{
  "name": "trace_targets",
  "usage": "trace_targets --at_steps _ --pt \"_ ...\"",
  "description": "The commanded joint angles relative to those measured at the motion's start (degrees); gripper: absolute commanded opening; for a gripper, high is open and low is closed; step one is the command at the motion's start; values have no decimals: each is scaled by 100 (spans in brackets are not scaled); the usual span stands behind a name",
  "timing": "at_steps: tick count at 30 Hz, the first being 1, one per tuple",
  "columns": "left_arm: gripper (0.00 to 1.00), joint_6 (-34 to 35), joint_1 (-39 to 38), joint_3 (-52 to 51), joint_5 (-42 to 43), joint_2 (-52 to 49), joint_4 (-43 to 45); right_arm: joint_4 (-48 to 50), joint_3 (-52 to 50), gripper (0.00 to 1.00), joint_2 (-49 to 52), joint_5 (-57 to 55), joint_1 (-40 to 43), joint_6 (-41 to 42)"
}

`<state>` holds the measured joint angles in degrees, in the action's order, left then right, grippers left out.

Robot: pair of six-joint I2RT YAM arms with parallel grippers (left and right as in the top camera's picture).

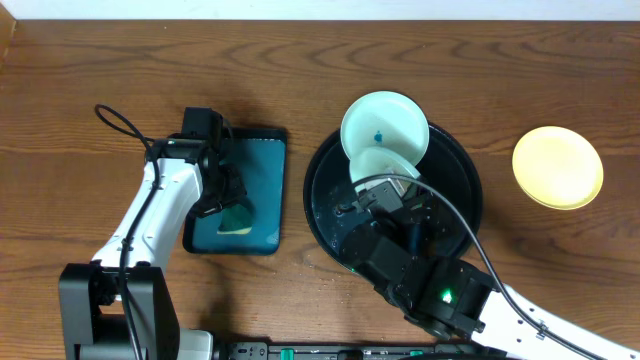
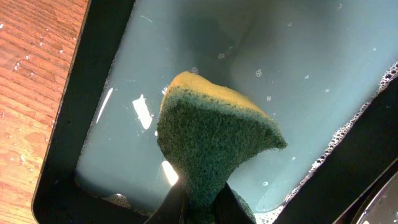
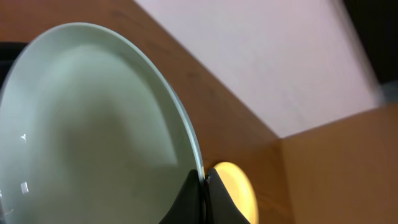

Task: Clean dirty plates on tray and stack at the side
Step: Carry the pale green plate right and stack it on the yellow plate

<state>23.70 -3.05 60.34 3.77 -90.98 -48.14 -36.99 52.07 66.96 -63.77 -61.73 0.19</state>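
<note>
A mint plate with a blue smudge (image 1: 385,122) leans at the far rim of the round black tray (image 1: 462,178). A second mint plate (image 1: 378,165) is tilted up just in front of it. My right gripper (image 1: 392,192) is shut on this plate's rim; in the right wrist view the jaws (image 3: 204,180) pinch the edge of the plate (image 3: 87,124). The yellow plate (image 1: 557,167) lies on the table at the right and also shows in the right wrist view (image 3: 239,186). My left gripper (image 2: 202,208) is shut on a green-and-yellow sponge (image 2: 211,137) over the teal tray (image 1: 262,190).
The rectangular teal tray (image 2: 298,68) holds soapy water with foam along its edges. The left arm (image 1: 150,215) reaches over it from the near left. The right arm (image 1: 440,290) covers the near part of the black tray. Wet drops lie on the wood beside the teal tray.
</note>
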Motion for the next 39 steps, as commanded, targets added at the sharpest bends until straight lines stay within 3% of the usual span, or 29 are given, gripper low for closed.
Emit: trace_targets --at_steps 1,3,4,6,8,12,17,24,29,33,39 --pt "8 -79 9 -28 11 2 -15 -2 138 1 -2 -24 55 -61" --pt "8 -79 9 -28 11 2 -17 87 138 1 2 -516 144 525" --pt "8 -76 9 -26 11 2 -9 186 140 1 2 94 149 210" --pt "8 -79 9 -28 11 2 -2 83 138 1 26 33 173 -98" --pt "8 -79 9 -28 11 2 -20 63 138 1 48 -345 258 107" --pt "8 -76 9 -28 11 2 -17 -15 138 1 50 61 306 372" --pt "8 -79 9 -26 11 2 -17 -291 138 1 50 894 778 1751" --pt "8 -79 9 -28 11 2 -15 -310 256 1 11 2896 3018 1864" --pt "8 -76 9 -26 11 2 -15 -120 332 1 70 5875 5748 1840" --pt "8 -79 9 -28 11 2 -13 170 330 1 461 7488 7851 1843" --pt "8 -79 9 -28 11 2 -2 719 330 1 1464 7678 9396 2476"
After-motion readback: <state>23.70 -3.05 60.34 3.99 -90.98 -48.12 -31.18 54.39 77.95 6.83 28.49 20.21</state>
